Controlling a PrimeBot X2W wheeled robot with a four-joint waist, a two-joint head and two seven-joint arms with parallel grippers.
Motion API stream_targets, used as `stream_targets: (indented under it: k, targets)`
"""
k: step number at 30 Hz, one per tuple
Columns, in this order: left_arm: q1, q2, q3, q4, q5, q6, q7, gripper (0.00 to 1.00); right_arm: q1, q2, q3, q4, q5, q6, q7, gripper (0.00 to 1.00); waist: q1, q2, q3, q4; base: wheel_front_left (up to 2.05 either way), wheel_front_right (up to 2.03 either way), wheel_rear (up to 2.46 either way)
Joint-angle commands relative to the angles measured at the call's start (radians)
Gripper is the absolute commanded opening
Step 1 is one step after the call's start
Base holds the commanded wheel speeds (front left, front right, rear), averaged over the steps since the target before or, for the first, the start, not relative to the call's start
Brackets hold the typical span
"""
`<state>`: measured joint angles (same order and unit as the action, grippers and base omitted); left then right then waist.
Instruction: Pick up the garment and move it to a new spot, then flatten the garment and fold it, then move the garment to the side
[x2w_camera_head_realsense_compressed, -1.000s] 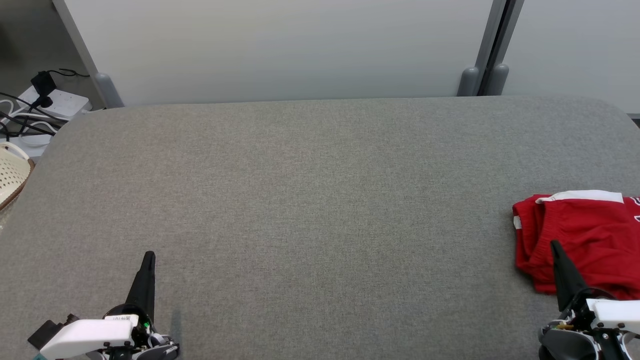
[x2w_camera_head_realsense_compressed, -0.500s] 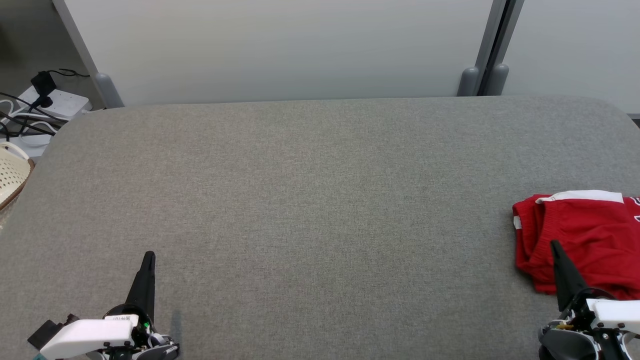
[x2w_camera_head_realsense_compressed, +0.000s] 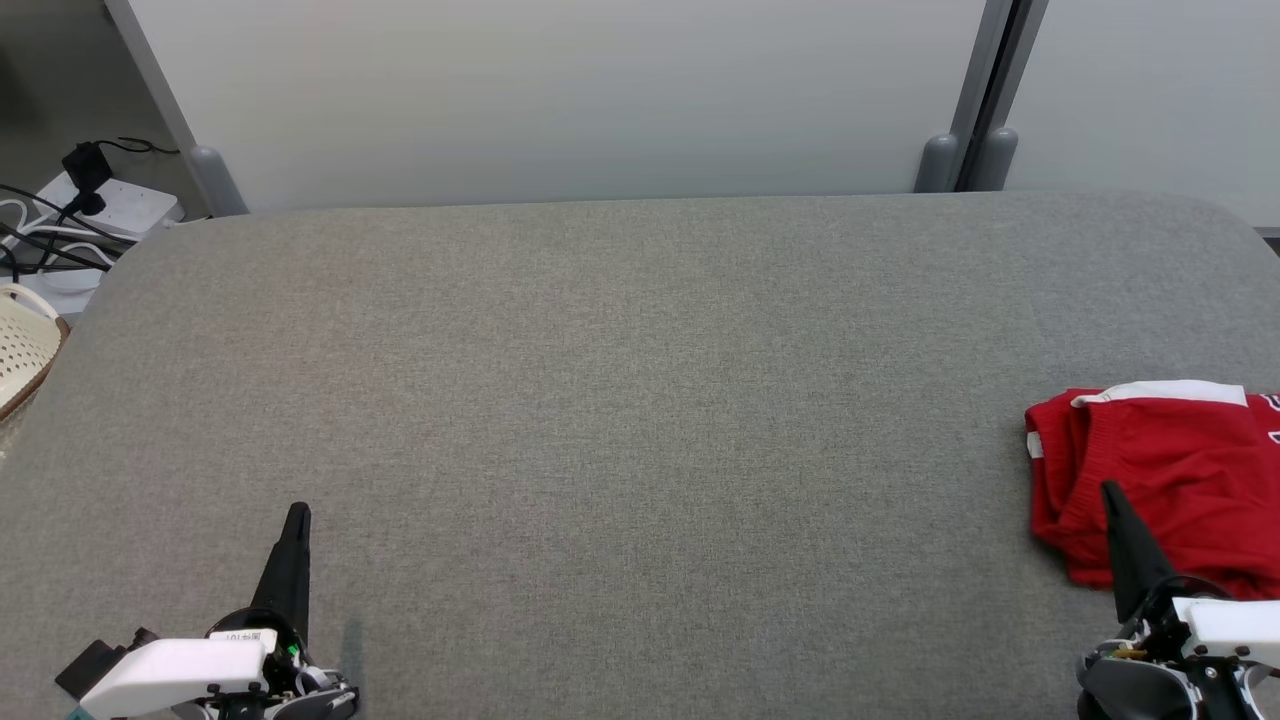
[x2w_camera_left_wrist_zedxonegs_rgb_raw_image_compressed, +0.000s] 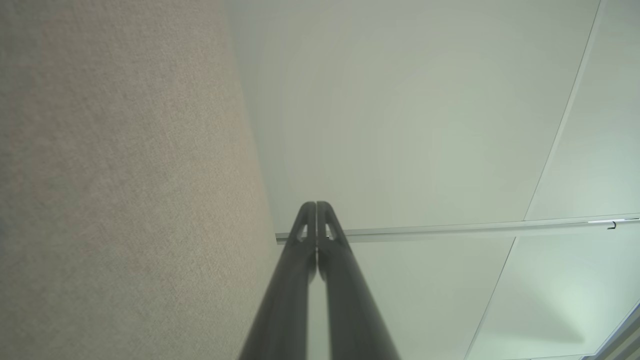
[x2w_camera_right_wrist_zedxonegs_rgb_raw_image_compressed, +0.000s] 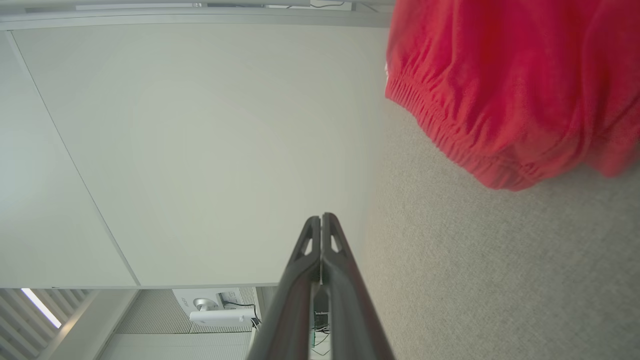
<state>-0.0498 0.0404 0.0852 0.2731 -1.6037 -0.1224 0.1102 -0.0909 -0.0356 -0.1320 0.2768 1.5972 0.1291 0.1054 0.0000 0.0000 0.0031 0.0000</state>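
The red garment (x2w_camera_head_realsense_compressed: 1170, 470) lies bunched at the grey surface's (x2w_camera_head_realsense_compressed: 640, 400) right edge. The right fingers (x2w_camera_head_realsense_compressed: 1125, 545), clenched empty, hover just beside its near hem. The left fingers (x2w_camera_head_realsense_compressed: 288, 570), likewise clenched, are well apart.

The left gripper (x2w_camera_head_realsense_compressed: 298, 514) has long black fingers (x2w_camera_left_wrist_zedxonegs_rgb_raw_image_compressed: 295, 290), thin at the tip, with small holes. Behind them sit a white cover (x2w_camera_head_realsense_compressed: 170, 668), a little label (x2w_camera_head_realsense_compressed: 240, 637) and a green dot (x2w_camera_head_realsense_compressed: 291, 651). The right gripper (x2w_camera_head_realsense_compressed: 1108, 492) looks alike, with a white cover too.

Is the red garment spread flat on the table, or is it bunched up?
Bunched up, not spread: the red garment lies in thick overlapping layers, its gathered waistband curving.
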Motion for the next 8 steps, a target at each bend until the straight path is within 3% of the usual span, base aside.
stream_targets:
  k: [1, 8]
  targets:
    - [-0.058, 0.01, 0.028, -0.028, -0.005, -0.008, 0.003, 0.0, -0.017, -0.015, 0.018, -0.032, 0.012, 0.002, 0.008, 0.0, 0.0, 0.0, 0.0, 0.0, 0.0, 0.0, 0.0]
    - [-0.058, 0.01, 0.028, -0.028, -0.005, -0.008, 0.003, 0.0, -0.017, -0.015, 0.018, -0.032, 0.012, 0.002, 0.008, 0.0, 0.0, 0.0, 0.0, 0.0, 0.0, 0.0, 0.0]
